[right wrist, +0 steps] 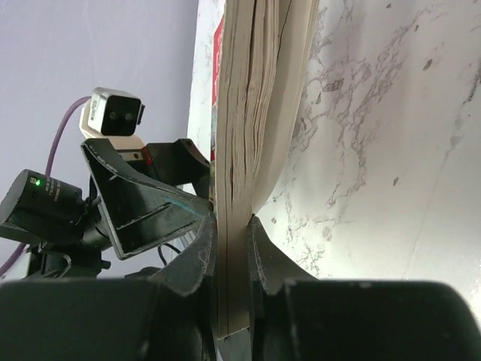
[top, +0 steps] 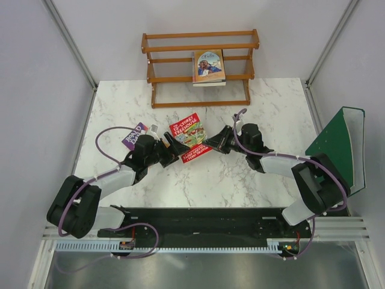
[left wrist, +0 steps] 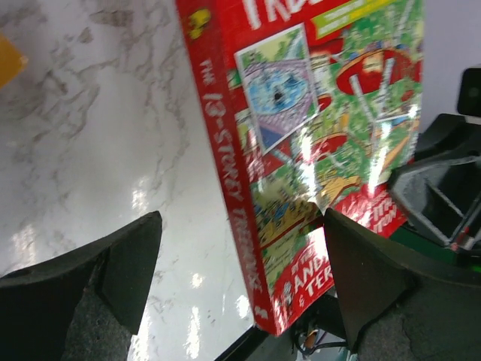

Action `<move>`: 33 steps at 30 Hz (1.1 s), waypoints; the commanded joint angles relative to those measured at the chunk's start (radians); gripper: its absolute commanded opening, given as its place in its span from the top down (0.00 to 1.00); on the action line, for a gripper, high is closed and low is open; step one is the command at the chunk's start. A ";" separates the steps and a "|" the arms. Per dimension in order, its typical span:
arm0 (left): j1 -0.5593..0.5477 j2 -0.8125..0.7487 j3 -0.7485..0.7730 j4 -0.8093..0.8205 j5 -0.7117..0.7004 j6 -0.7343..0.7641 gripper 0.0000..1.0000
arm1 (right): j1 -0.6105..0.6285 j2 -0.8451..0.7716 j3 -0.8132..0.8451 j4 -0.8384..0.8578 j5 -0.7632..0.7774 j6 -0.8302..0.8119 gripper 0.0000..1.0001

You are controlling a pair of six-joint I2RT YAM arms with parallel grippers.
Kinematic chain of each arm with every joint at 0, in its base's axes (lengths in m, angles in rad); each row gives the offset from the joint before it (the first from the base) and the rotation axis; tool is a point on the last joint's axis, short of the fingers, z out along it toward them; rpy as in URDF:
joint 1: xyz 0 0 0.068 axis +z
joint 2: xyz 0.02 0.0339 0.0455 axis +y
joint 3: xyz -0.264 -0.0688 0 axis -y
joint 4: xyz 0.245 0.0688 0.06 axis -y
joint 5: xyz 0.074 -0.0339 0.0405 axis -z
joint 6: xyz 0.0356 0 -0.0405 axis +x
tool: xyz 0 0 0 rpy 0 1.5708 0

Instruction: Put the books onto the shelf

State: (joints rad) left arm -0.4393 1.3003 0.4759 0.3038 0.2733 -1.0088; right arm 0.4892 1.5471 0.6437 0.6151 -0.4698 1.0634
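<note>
On the left, the purple and orange "Roald Dahl" paperback (top: 135, 135) lies flat on the white marble-patterned table (top: 252, 174), just beside my left arm. My left gripper (left wrist: 242, 222) is released, with the jaws wide apart. The near spine corner of the red cartoon-covered paperback (top: 191, 137) sits between its fingers, but I cannot tell if either finger touches it.

This red book is over the middle of the table, between my two grippers. Its long axis runs from near to far, with the spine on the left and the page edge on the right. It is lifted off the table.

My right gripper (right wrist: 233, 226) is clenched on the page edge at the near right corner, so I judge that the right arm must carry the book. The small brown wooden shelf (top: 180, 47) stands straight beyond the book, at the far edge. An orange paperback with a blue oval picture (top: 209, 65) already leans in it, right of the middle, so I judge that the free rails on the left suit better.
</note>
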 commanded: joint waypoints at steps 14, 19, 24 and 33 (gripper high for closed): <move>-0.024 0.051 0.107 0.373 0.083 -0.036 0.98 | 0.019 -0.151 -0.142 -0.035 0.005 0.041 0.44; -0.024 0.047 0.136 0.342 0.079 -0.031 0.98 | 0.017 -0.303 -0.255 -0.041 0.134 0.115 0.16; -0.024 0.071 0.171 0.340 0.087 -0.047 0.98 | 0.017 -0.482 -0.392 0.017 0.210 0.258 0.07; -0.029 0.148 0.271 0.339 0.188 -0.054 0.98 | 0.061 -0.446 -0.424 0.202 0.220 0.306 0.02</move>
State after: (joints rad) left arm -0.4625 1.4380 0.6609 0.5632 0.3847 -1.0542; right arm 0.5159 1.0458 0.1986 0.6556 -0.2653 1.3273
